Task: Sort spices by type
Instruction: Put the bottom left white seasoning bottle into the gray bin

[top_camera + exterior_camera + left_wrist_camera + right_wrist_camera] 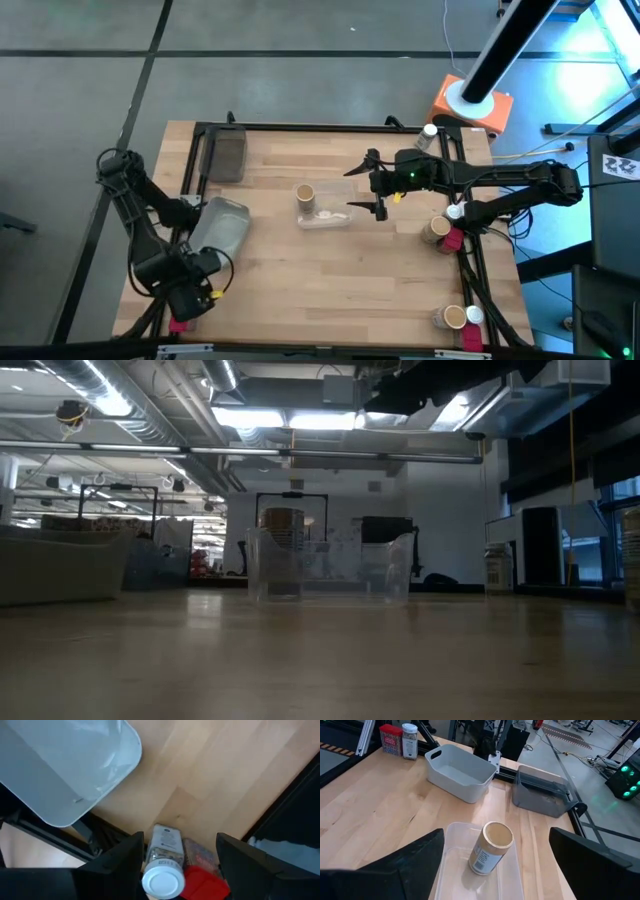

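The surface (330,290) carries a clear tray (322,208) just below the right claw (374,184), which hangs released and empty; a tan jar (305,194) already stands in that tray, and lowering carelessly could knock it over. More jars wait behind this claw at the edge. The left claw (177,862), part open, hangs well above the table near a white-capped jar (163,865) with a red jar (202,872) touching it; closing now would pinch neither.

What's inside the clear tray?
The clear tray holds one tan jar, standing at one end. The right tool hovers over its other end, hiding part of the floor there.
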Available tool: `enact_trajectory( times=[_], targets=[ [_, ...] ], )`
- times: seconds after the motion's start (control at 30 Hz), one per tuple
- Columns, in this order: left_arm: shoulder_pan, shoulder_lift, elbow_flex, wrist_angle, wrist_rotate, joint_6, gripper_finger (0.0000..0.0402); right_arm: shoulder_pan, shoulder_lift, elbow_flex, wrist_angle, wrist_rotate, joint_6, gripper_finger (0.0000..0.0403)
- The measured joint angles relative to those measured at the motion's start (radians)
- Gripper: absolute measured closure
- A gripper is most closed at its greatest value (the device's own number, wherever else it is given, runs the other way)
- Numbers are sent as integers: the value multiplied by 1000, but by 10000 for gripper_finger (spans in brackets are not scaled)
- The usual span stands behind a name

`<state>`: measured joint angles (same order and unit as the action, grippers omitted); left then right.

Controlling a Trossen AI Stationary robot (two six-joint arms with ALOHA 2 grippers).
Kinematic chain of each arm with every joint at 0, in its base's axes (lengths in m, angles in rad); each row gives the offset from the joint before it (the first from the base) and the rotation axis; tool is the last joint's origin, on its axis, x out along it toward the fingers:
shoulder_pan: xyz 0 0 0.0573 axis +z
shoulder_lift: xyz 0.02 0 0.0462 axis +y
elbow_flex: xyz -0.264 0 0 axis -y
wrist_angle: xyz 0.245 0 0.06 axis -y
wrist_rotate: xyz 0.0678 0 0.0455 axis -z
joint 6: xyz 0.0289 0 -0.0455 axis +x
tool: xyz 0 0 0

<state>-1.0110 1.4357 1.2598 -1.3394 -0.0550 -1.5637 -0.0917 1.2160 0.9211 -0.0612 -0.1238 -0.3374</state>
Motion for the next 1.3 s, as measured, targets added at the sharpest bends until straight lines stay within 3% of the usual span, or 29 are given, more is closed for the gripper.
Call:
enact_trajectory(
  times=[0.33, 0.57, 1.3],
  targets=[
    [-94, 0, -90, 74, 86, 26, 169, 0, 0, 0, 1, 0, 0, 45],
    [-143, 0, -122, 120, 89, -30, 169, 0, 0, 0, 1, 0, 0, 45],
    [-172, 0, -246, 243, 134, -30, 171, 0, 0, 0, 0, 0, -1, 45]
  ],
)
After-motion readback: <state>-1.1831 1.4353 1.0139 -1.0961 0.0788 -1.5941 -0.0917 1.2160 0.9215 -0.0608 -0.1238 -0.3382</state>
